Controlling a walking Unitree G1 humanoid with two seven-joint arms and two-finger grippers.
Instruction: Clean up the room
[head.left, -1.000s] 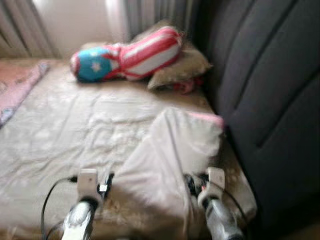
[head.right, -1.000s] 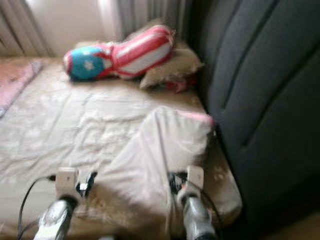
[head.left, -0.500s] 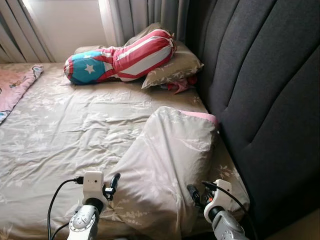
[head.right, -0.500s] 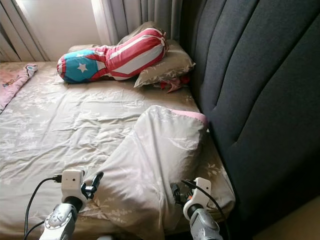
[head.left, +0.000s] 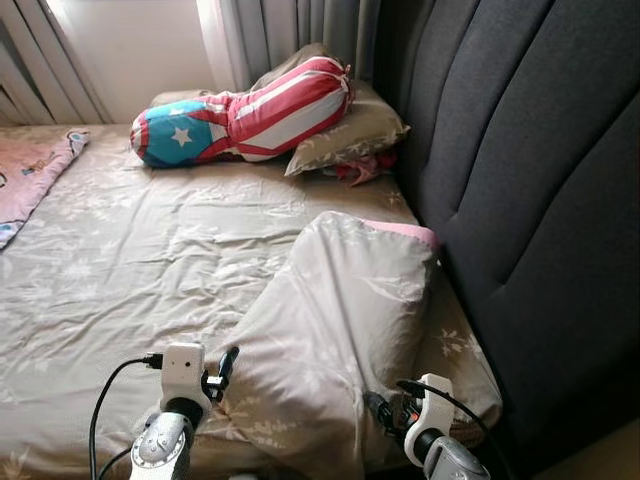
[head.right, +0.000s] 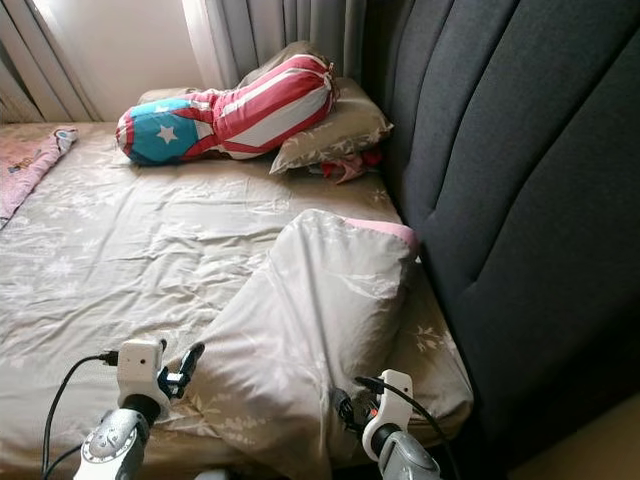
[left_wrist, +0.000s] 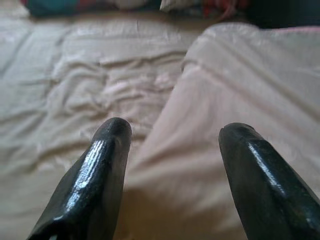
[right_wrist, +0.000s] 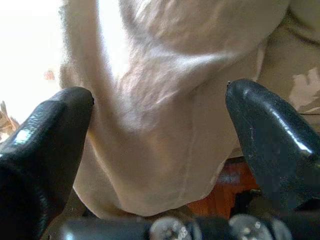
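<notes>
Between spread pincers — left pincer (left_wrist: 172, 132), right pincer (right_wrist: 160, 105) — rumpled floral pillow (head.left: 345, 320)

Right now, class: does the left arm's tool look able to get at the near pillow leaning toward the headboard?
Probably yes. The left tool is open beside the pillow, whose lower edge lies just ahead of its fingers, with nothing between.

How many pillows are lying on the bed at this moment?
3: a floral pillow near both grippers, a second floral pillow by the headboard, and a striped star bolster resting on it. Others may be hidden.
</notes>
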